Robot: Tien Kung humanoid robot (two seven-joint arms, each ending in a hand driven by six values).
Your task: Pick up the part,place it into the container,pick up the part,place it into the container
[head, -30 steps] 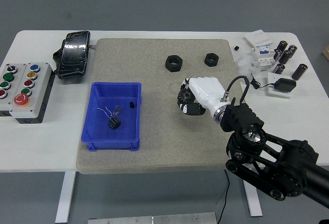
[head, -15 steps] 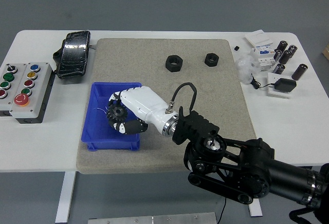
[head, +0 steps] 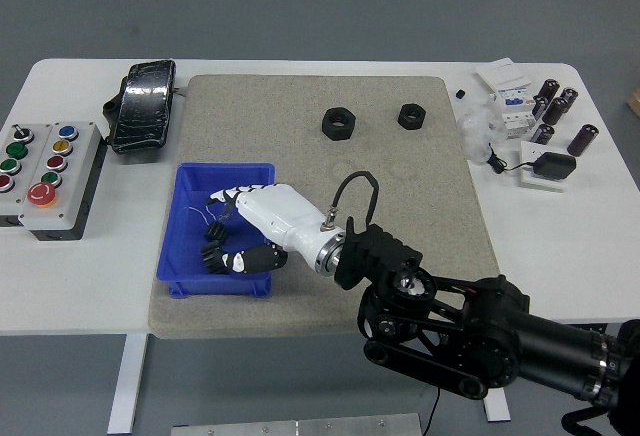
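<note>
Blue container (head: pixel 194 178). Black gear parts (head: pixel 212 255) inside. White right hand (head: pixel 250 226), black fingertips, black arm. Speckled beige mat (head: pixel 320 126). White table (head: pixel 60 276). Black hex nuts (head: pixel 338 123). Grey button box (head: pixel 52 164): red, green, yellow, blue buttons.

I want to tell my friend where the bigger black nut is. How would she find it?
Start at the grey mat covering the middle of the white table. Near its far edge sit two black hex nuts side by side. The bigger nut is the left one, closer to the blue bin; the smaller nut lies to its right.
</note>
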